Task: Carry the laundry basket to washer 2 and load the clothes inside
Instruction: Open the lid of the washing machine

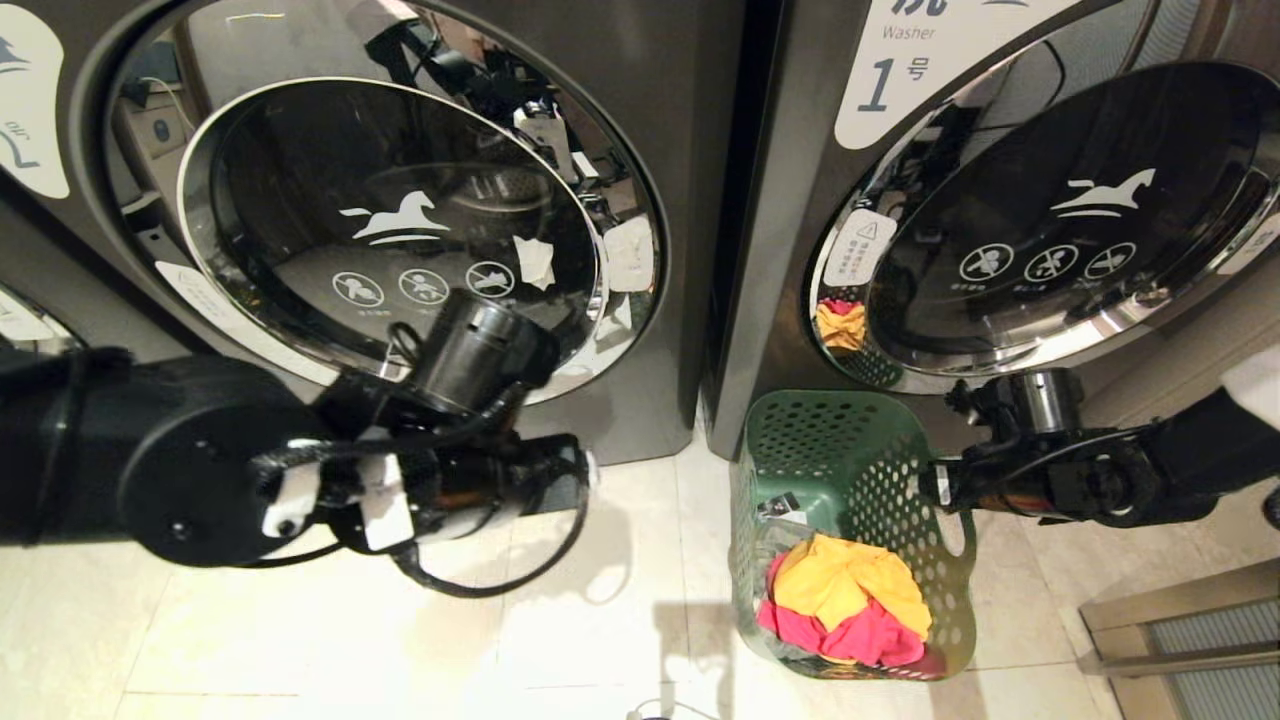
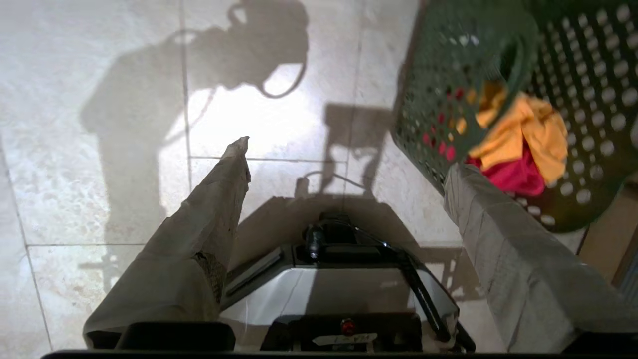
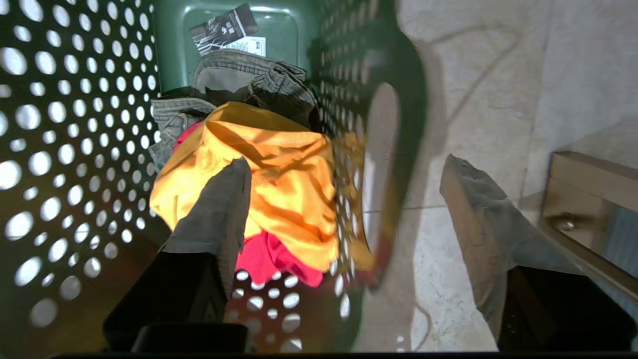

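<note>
The left gripper [image 2: 344, 169] hangs over a pale, glossy tiled floor [image 2: 99, 189] with its two grey-wrapped fingers [image 2: 214, 199] spread wide, nothing between them. The dark green perforated plastic laundry basket [image 2: 433, 99] stands on the floor just beside one finger, holding a crumpled orange cloth [image 2: 528, 129] atop a red cloth [image 2: 513, 177]. The arm's shadow [image 2: 149, 114] falls across the tiles, above the robot's grey-and-black base [image 2: 339, 284].

The dark green perforated laundry basket [image 1: 850, 470] is standing upright on the floor, holding yellow and pink clothes [image 1: 850, 600], near washer 1's closed door.
</note>
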You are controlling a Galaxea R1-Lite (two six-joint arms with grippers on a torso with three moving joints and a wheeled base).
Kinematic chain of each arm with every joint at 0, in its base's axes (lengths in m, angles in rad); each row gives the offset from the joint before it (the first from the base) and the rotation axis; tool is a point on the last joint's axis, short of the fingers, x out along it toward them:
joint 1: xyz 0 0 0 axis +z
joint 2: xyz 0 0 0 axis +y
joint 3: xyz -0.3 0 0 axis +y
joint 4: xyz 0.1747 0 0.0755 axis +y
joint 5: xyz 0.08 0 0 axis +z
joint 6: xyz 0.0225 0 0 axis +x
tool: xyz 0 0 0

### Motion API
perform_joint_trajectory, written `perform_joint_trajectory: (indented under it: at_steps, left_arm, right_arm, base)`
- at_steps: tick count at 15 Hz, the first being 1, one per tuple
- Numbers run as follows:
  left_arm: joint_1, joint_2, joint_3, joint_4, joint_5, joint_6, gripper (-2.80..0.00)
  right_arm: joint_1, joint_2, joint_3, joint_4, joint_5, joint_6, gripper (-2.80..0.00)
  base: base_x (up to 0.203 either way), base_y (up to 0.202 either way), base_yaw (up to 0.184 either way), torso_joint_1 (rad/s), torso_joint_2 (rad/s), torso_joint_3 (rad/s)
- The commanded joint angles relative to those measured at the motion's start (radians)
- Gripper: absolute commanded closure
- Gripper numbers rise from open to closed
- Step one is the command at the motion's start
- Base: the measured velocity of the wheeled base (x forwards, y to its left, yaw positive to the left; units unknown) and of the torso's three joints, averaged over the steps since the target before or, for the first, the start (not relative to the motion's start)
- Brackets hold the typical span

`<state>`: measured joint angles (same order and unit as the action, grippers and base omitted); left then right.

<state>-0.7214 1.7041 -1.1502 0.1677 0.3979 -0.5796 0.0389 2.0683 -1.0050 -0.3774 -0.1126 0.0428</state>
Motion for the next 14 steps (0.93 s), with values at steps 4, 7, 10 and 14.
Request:
perform_joint_trajectory:
  at_steps: [4, 7, 10, 14]
  left_arm:
    - [0.246, -0.220, 0.174, 0.001, -0.004, -0.009, 0.00]
    - [0.372, -0.327, 0.251, 0.005, -0.003, -0.019, 0.00]
    - [0.562, -0.444, 0.366, 0.003, -0.002, -0.016, 0.00]
    - [0.675, -0.610, 0.520, -0.011, -0.004, -0.007, 0.00]
  right_arm:
    - [0.012, -0.387, 0.242, 0.000, 0.000, 0.017, 0.00]
    - [0.014, -0.548, 0.343, 0.001, -0.001, 0.030, 0.00]
    - [0.012, -0.723, 0.422, 0.010, -0.015, 0.035, 0.00]
    - [-0.168, -0.943, 0.542, 0.026, -0.061, 0.022, 0.00]
  base:
    - [0.000, 0.000, 0.000, 0.000, 0.00, 0.000]
    - [0.000, 0.000, 0.000, 0.000, 0.00, 0.000]
    - [0.000, 0.000, 0.000, 0.000, 0.00, 0.000]
    - [0.000, 0.000, 0.000, 0.000, 0.00, 0.000]
